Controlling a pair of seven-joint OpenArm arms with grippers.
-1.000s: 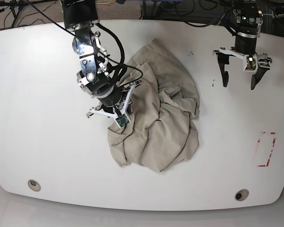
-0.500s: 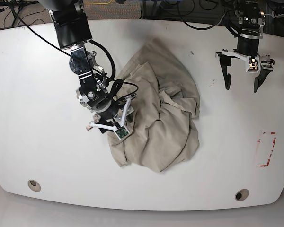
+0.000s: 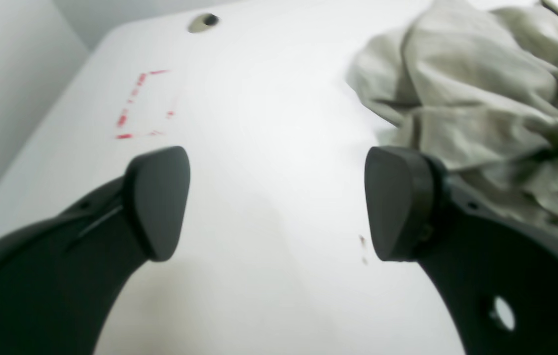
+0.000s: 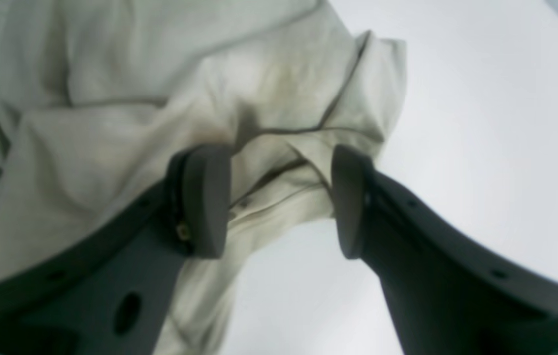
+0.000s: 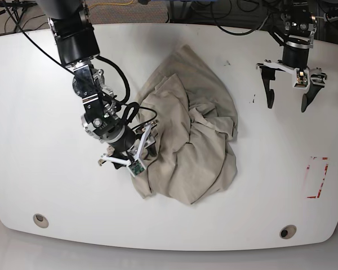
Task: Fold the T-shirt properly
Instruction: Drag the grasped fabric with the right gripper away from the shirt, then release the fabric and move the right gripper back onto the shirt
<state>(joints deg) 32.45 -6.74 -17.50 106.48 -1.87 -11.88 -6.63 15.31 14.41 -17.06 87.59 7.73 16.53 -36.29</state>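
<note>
The T-shirt (image 5: 194, 138) is a crumpled beige heap in the middle of the white table (image 5: 45, 169). My right gripper (image 5: 127, 160) hangs at the shirt's left edge, near its lower left corner. In the right wrist view the right gripper (image 4: 279, 202) is open, with a wrinkled fold of the T-shirt (image 4: 160, 108) lying under and behind the gap and nothing pinched. My left gripper (image 5: 286, 105) hovers wide open over bare table at the far right, well away from the cloth. In the left wrist view the left gripper (image 3: 276, 202) holds nothing, and the T-shirt (image 3: 481, 98) lies to the upper right.
A red marked rectangle (image 5: 318, 177) is on the table at the right, also seen as the red marks (image 3: 140, 103). Two round holes (image 5: 40, 220) (image 5: 287, 231) sit near the front edge. Cables run along the back edge.
My right gripper has opened and let go of the cloth, and has shifted left and toward the front along the shirt's edge. The left arm has barely drifted to the right.
</note>
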